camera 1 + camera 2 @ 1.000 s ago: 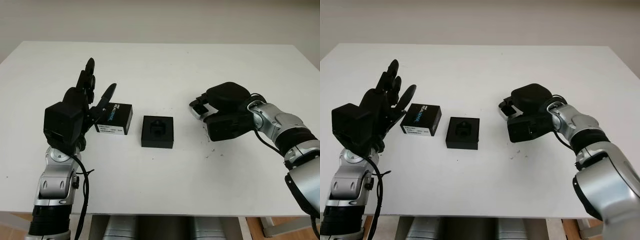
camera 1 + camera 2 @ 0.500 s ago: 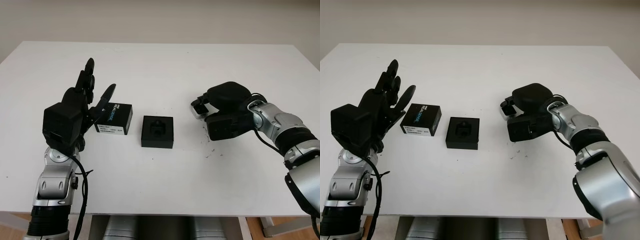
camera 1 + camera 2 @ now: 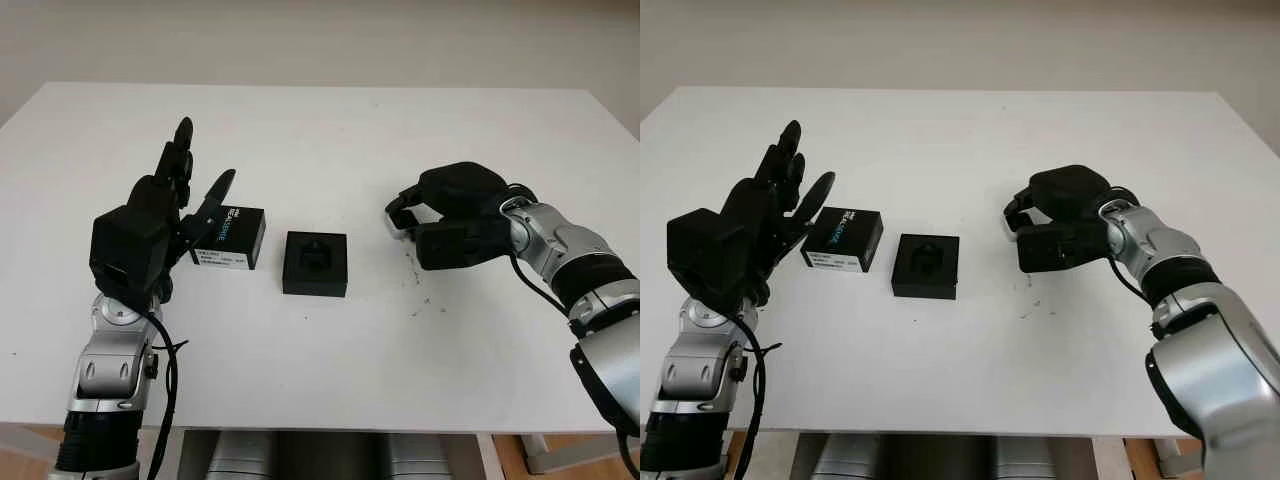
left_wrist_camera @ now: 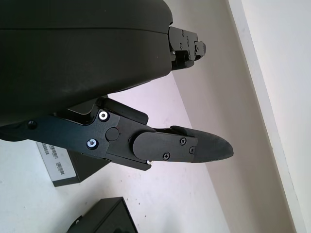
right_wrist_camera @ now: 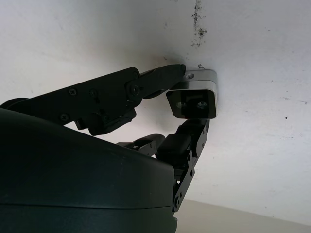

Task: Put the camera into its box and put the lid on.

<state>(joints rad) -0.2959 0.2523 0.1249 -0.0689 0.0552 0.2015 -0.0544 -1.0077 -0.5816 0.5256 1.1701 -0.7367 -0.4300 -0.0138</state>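
Silver camera [image 5: 198, 92] now sits gripped in the right hand [image 3: 452, 215], fingers closed as before; left hand [image 3: 150, 225] waits open beside the lid [image 3: 229, 238].

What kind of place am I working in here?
Probably a lab or test bench: a plain white table against a bare wall, holding just a black open box, its black printed lid, and a small silver camera in the right hand.

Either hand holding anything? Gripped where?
Right hand grips the small silver-cased black-faced camera by opposite edges, against the white table. Left hand open, raised beside the lid.
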